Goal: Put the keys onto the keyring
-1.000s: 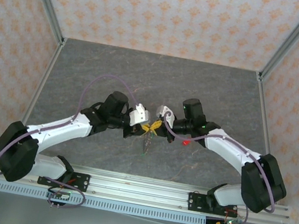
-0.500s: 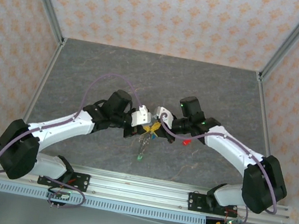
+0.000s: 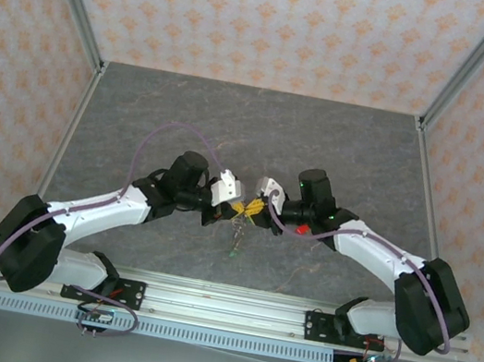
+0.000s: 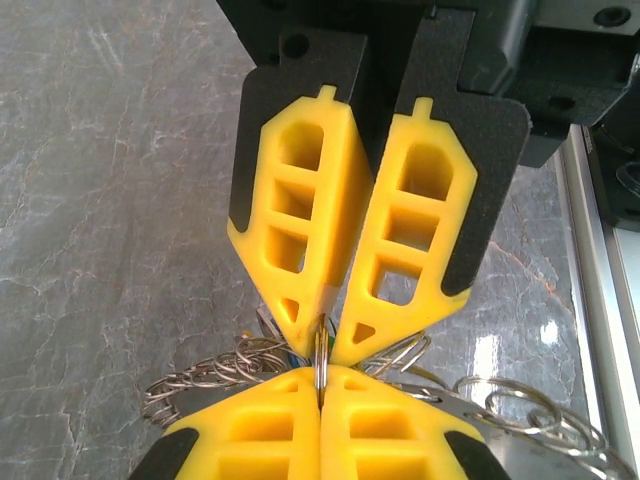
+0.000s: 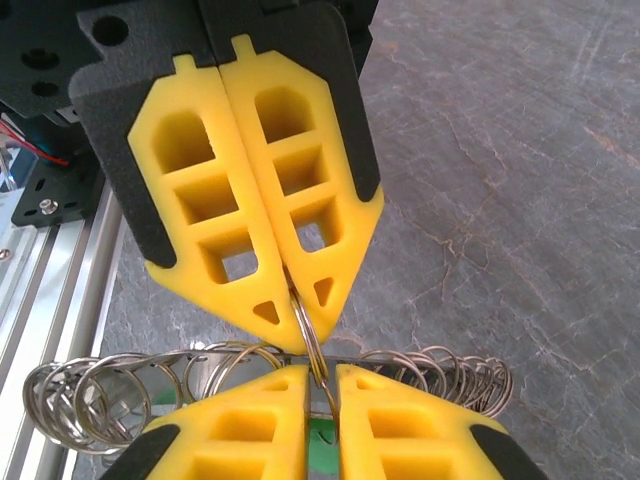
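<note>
Two keys in sight from above: a green key (image 3: 231,255) dangling at the bottom end of the keyring (image 3: 234,234), and a red key (image 3: 304,230) flat on the grey marbled table (image 3: 139,125), tucked just beside the right arm and apart from the chain. For a keyring, a floppy string of linked wire rings, hung from the yellow fingers near the middle of the work area, with loose loops to either side in the wrist views. Pinched at one thin ring by the left gripper (image 4: 320,372), its fingers pressed flat together on the wire. Straddled at the same ring by the right gripper (image 5: 322,368), tips parted a crack, a little wider than the wire; unclear whether touching it. Tip to tip and nearly touching, with both arms reaching inward from the near corners, elbows out, wrists bent toward each other in a shallow arch. Around them, a purple cable (image 3: 161,134) looping over the left arm, an aluminium rail (image 3: 220,307) along the near edge under both bases, and walls (image 3: 271,17) papered in an orange pattern on three sides.
</note>
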You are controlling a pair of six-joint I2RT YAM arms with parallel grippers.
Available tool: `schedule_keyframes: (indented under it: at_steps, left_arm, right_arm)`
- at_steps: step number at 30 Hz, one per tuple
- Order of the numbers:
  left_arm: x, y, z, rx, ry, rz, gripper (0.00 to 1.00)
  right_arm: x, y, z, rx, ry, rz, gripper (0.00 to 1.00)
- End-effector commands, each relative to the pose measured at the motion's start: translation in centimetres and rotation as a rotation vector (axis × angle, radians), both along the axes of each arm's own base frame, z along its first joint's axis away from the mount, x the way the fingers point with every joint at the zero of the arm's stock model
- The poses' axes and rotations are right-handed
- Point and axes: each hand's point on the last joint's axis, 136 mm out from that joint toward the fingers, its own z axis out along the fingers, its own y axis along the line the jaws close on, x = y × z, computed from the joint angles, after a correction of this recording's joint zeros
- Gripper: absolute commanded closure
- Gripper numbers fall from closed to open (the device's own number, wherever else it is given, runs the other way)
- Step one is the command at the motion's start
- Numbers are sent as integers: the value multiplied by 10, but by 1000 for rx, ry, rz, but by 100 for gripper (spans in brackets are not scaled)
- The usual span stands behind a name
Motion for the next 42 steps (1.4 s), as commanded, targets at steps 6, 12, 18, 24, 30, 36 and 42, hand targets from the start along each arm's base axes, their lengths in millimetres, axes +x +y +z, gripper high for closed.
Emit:
schedule_keyframes:
  at_steps: [6, 12, 18, 24, 30, 36, 42]
  left_arm:
    - [4, -10, 40, -147, -79, -17, 100]
    - [2, -2, 19, -27, -58, -15, 93]
    - [0, 5, 9, 81, -56, -40, 83]
    - [4, 3, 13, 100, -70, -53, 81]
    - [5, 3, 13, 112, -74, -57, 83]
    - [6, 4, 14, 114, -75, -43, 100]
    - [10, 0, 22, 54, -81, -13, 100]
  right_arm:
    - [9, 4, 16, 109, -24, -13, 98]
    - [8, 4, 28, 80, -40, 18, 100]
    - [1, 3, 32, 5, -52, 80, 100]
    - [-4, 4, 30, -79, -59, 133, 100]
    - [-4, 8, 33, -112, -79, 152, 100]
    - [-4, 10, 39, -140, -97, 164, 100]
    - [-6, 9, 39, -101, -94, 152, 94]
